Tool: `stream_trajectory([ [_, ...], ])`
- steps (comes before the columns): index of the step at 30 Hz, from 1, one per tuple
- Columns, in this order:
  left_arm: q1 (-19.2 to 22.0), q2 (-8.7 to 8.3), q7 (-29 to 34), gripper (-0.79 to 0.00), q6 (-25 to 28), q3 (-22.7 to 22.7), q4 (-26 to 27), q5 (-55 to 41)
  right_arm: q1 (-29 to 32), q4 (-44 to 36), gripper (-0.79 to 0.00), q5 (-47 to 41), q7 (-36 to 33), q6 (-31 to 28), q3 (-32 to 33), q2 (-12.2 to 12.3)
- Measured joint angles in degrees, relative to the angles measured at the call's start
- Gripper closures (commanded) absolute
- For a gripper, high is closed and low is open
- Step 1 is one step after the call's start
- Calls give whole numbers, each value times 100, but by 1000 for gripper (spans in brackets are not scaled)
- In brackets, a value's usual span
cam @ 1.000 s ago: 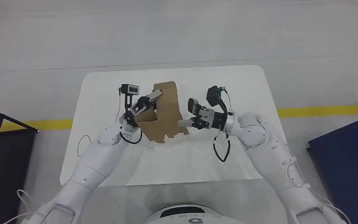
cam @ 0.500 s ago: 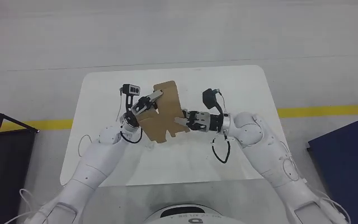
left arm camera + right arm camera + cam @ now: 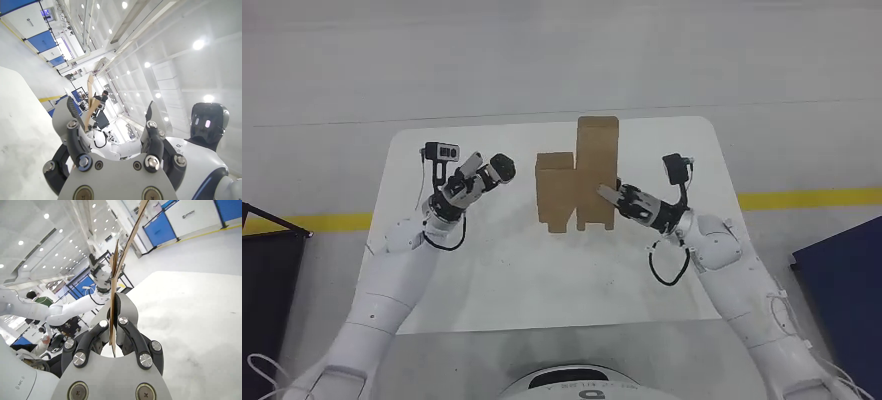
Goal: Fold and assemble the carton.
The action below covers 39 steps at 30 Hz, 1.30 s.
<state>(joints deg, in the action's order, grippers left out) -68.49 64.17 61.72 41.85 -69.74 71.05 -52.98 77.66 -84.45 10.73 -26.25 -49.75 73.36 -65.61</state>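
The carton (image 3: 577,175) is a flattened brown cardboard blank held up over the middle of the white table (image 3: 442,280), its broad face towards the top view. My right gripper (image 3: 614,195) is shut on its right edge. In the right wrist view the cardboard (image 3: 113,291) runs edge-on between the closed fingers (image 3: 121,306) of that gripper (image 3: 112,308). My left gripper (image 3: 497,170) hangs open to the left of the carton, apart from it. In the left wrist view, the left gripper (image 3: 111,113) has nothing between its fingers, and the carton (image 3: 90,102) stands edge-on farther off.
Bare table top lies in front of and beside the carton. A yellow floor line (image 3: 812,198) runs past the table on both sides. A dark blue object (image 3: 852,265) stands off the table's right side, and a black frame (image 3: 267,225) off its left.
The left gripper let go of the carton and drew back to the left. The right gripper swung the carton from a tilted pose to an upright flat one, farther right.
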Motion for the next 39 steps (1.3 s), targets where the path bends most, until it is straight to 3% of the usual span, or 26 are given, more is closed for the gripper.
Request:
stream_trajectory([
  [5, -169, -110, 278, 0, -205, -426, 249, 271, 478, -333, 0, 706, 350, 326, 562, 90],
  [11, -234, -133, 308, 0, -235, -422, 443, 773, 875, -899, 0, 1122, 488, 478, 828, 143],
  [20, -109, -88, 194, 0, -121, -103, 389, 1084, 937, -1262, 0, 1195, 245, 503, 554, 157],
  [30, -96, -128, 69, 0, 4, -37, 382, 1300, 863, -1419, 0, 1307, 109, 440, 280, 168],
  [39, -169, -227, -425, 0, 501, 82, 531, 2232, 856, -1492, 0, 1020, 129, 271, 166, 190],
])
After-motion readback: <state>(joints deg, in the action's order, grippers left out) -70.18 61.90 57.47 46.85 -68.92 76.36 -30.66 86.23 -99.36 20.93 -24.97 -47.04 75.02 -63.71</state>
